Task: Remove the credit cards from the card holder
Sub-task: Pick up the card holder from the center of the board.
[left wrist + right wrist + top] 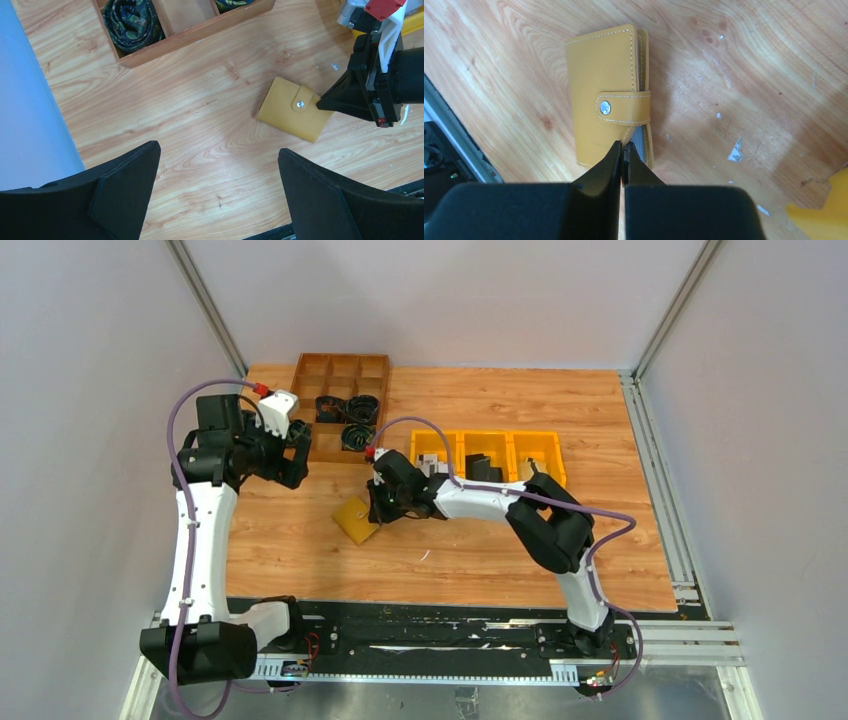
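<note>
On the wood-grain table (749, 60) lies the squarish, stitched mustard card holder (599, 70).

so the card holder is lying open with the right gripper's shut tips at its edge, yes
Not open: the card holder lies folded shut, strap snapped down, as the right wrist view shows. The right gripper does have shut tips at the holder's edge.

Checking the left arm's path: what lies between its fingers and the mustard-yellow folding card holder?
Only bare wood-grain tabletop before the mustard-yellow card holder, per left wrist view.
</note>
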Available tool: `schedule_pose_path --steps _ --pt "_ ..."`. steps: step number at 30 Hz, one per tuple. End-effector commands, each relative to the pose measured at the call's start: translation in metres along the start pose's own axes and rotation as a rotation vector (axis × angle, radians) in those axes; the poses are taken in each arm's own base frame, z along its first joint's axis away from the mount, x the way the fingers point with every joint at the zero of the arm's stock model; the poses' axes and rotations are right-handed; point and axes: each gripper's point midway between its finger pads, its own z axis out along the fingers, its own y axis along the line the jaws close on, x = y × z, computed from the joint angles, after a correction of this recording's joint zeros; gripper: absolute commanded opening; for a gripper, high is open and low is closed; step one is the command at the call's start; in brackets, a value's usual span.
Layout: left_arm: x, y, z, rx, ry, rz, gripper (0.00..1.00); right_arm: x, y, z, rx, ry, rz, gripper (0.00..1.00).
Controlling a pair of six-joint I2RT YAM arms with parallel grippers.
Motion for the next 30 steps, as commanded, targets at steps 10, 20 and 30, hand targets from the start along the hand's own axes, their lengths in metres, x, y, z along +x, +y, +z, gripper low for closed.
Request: schedule_pose_path --steps 10,20,30 --pt "0.009 -0.057 0.001 0.276 -0.068 -0.044 1.00 -0.064 0.075 -0.089 -0.292 -0.201 -0.076 0.00" --pt "0.003 -0.100 -0.021 0.498 -0.195 0.071 1.00 -0.084 0.093 -0.162 -0.479 -0.332 -0.110 0.00" --pt "-0.033 -0.130 -0.053 0.714 -0.285 -0.060 1.00 -0.107 0.118 -0.231 -0.625 -0.470 -0.125 0.00"
